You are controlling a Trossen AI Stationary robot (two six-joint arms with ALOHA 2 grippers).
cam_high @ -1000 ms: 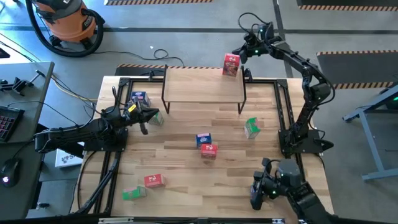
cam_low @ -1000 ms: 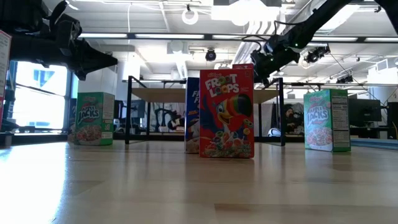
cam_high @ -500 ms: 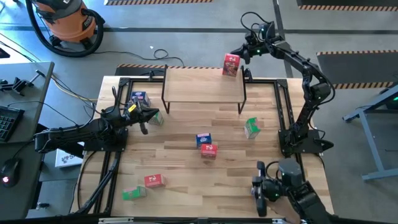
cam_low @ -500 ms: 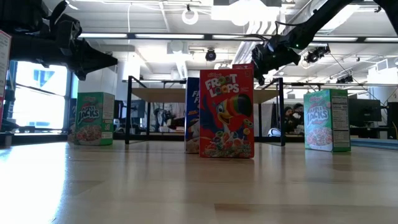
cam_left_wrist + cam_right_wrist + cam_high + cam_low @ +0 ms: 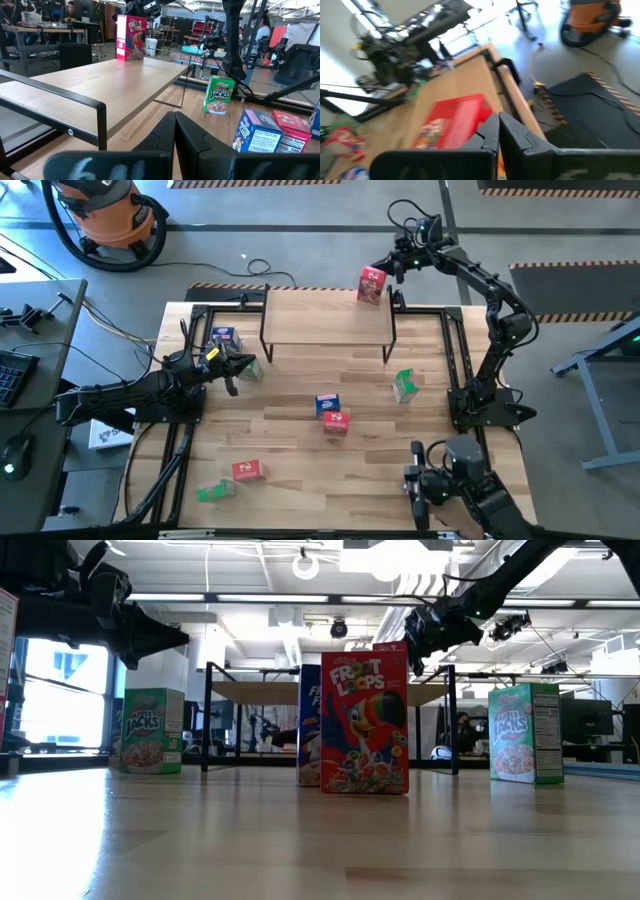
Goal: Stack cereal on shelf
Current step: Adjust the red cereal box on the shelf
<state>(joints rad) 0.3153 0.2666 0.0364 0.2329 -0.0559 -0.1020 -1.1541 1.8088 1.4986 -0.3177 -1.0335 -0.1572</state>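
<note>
Low view, frame centre: a red cardboard cereal box [image 5: 365, 723] reads "Froot Loops"; two green boxes [image 5: 146, 730] [image 5: 523, 732] read "Apple Jacks".

Right gripper [image 5: 385, 268], upper centre of the high view, fingers drawn together, stands just beside a red box [image 5: 371, 284] upright on the light-wood shelf's [image 5: 325, 318] far right corner; contact unclear.

Left gripper [image 5: 243, 365], fingers pressed together and empty, rests at middle left.

— What's on the shelf [image 5: 325, 318]?
— One cereal box [image 5: 371, 284], upright at its back right corner, the right hand [image 5: 393, 265] just beside it.
— And the worktop [image 5: 300, 440]?
— Two boxes [image 5: 331, 413] touching mid-table, one [image 5: 404, 386] right of them, two [image 5: 231, 479] at the front left, and the left hand [image 5: 240, 366] left of the shelf.
</note>
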